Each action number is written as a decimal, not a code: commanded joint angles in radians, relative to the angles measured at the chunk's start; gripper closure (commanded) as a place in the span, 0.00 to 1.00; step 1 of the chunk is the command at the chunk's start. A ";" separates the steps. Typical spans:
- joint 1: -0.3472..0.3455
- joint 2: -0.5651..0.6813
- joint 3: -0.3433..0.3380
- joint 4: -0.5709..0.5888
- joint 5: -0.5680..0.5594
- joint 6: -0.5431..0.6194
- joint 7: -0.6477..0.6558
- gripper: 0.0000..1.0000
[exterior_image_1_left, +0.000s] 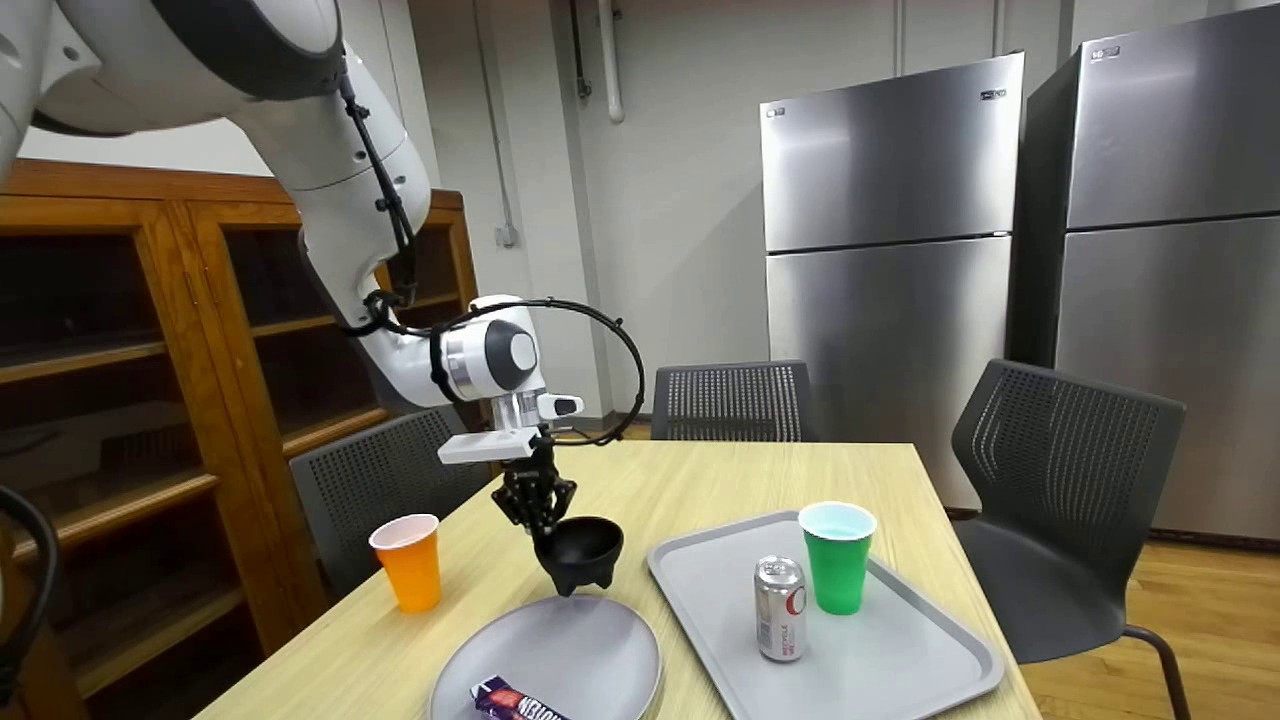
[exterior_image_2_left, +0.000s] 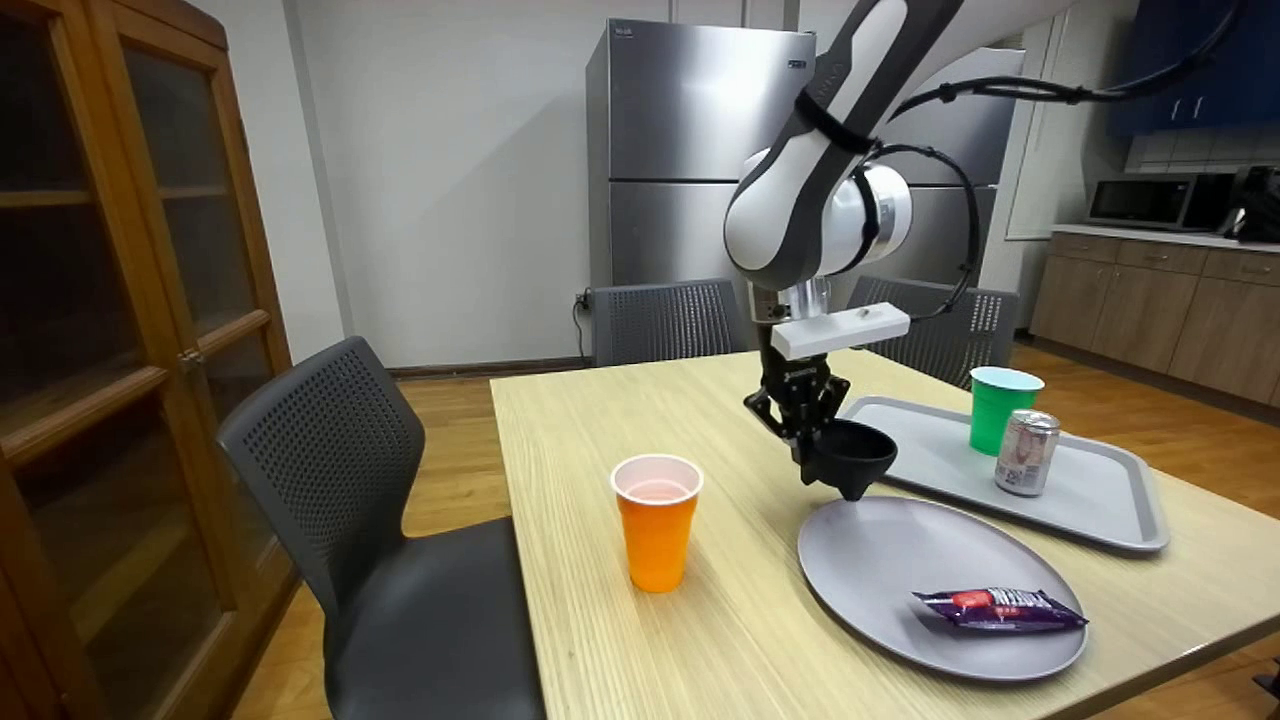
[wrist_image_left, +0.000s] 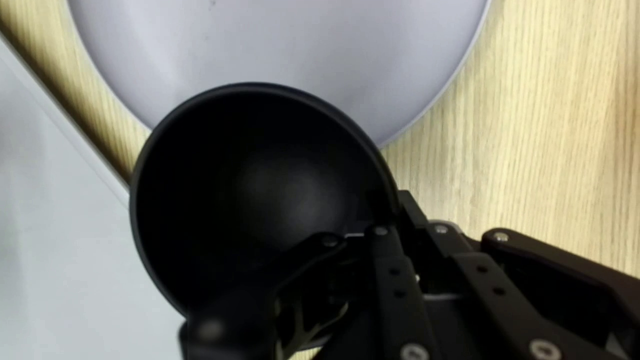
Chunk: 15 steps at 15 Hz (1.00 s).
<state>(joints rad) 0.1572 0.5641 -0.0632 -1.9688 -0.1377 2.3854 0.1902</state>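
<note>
I had my hand (wrist_image_left: 395, 215) drawn nearly together, its fingers pinching the wall of a black bowl (exterior_image_1_left: 580, 550) at the rim, one finger inside and one outside. The bowl's mouth faced upward, leaning a little toward a lilac-grey plate (exterior_image_2_left: 900, 560), and its short feet showed beneath it in both exterior views. It was right by the plate's edge, covering part of that edge in my wrist view; whether its feet touched anything I could not tell. A purple wrapped snack (exterior_image_2_left: 1000, 608) lay on the plate, on the side away from the bowl. Near both sat a grey tray (exterior_image_1_left: 715, 570), where a silver can (exterior_image_1_left: 780, 620) stood upright near a green cup (exterior_image_1_left: 840, 575). An orange cup (exterior_image_2_left: 657, 530) stood upright on the wooden tabletop (exterior_image_2_left: 600, 430), apart from the plate. Dark chairs (exterior_image_2_left: 430, 620) stood around the tabletop, and steel refrigerators (exterior_image_1_left: 890, 190) rose behind it.
</note>
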 joint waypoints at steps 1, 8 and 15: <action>0.015 0.079 0.005 0.129 -0.014 -0.076 0.031 0.98; 0.032 0.184 0.004 0.284 -0.005 -0.132 0.042 0.98; 0.019 0.238 0.020 0.343 0.037 -0.128 0.041 0.98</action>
<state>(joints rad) 0.1858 0.7741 -0.0590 -1.6848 -0.1185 2.3023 0.2131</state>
